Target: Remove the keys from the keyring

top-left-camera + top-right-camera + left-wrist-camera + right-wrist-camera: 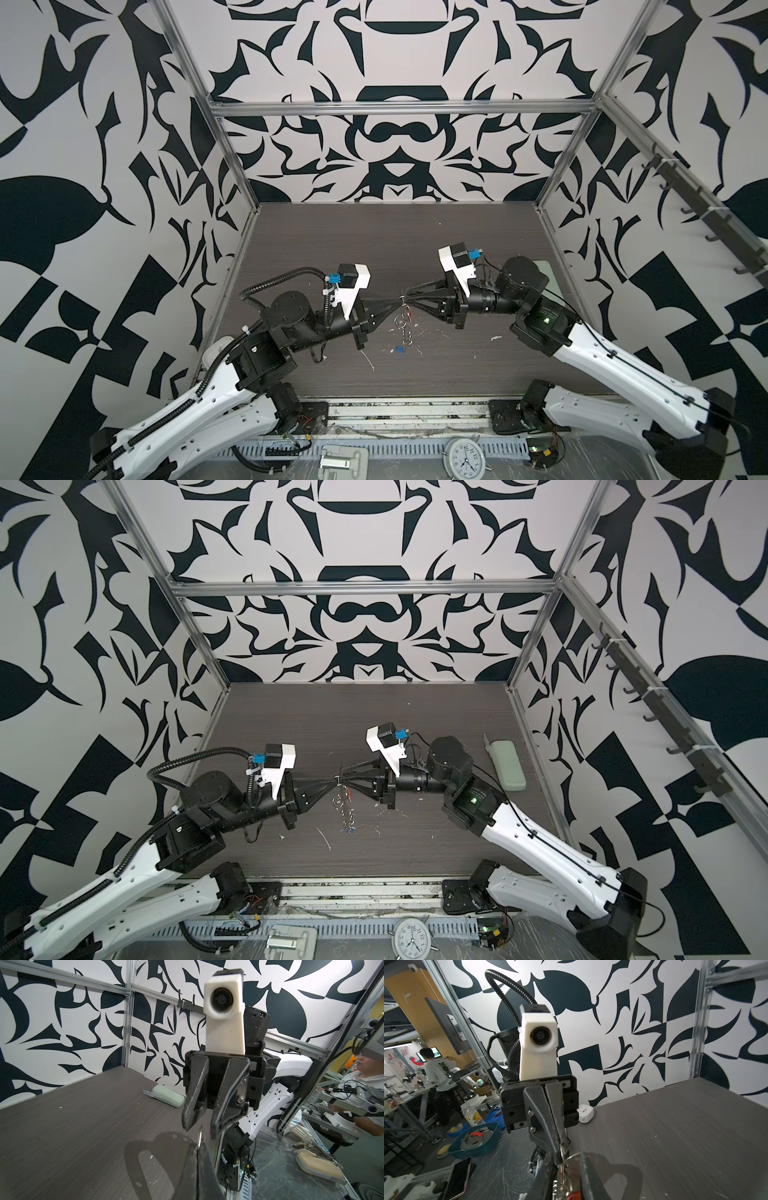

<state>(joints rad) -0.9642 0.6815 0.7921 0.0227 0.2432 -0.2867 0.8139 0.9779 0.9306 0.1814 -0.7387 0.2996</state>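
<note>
- left pincer [398,300] comes in from 9 o'clock in both top views, tips at bench centre, held above the dark grey wood-grain bench [332,232]
- left pincer pressed together, pinching the top silver ring of the keyring [404,332], a short chain of small linked silver rings; clearest in the right wrist view, ring nipped at the very tips [561,1147]
- right pincer [406,296] comes in from 3 o'clock, tip to tip with the left one
- right pincer spread: in the left wrist view its two fingers [187,1124] stand apart with a clear gap and the held ring sits between them; cannot tell if either finger touches the ring
- keyring hangs off the left tips toward 6 o'clock in both top views
- silver key with red rectangular plastic tag [411,311] sits just under the pincer tips, at 5 o'clock from them, on the chain
- silver key with blue tag [400,351] is at the chain's low end, 6 o'clock from the tips; cannot tell if it touches the bench
- both keys are on the keyring, none off
- pale-green oblong case [506,764] lies flat at the bench's 3 o'clock edge, well apart from the keyring
- white round alarm clock [464,457] lies off the bench at 6 o'clock
</note>
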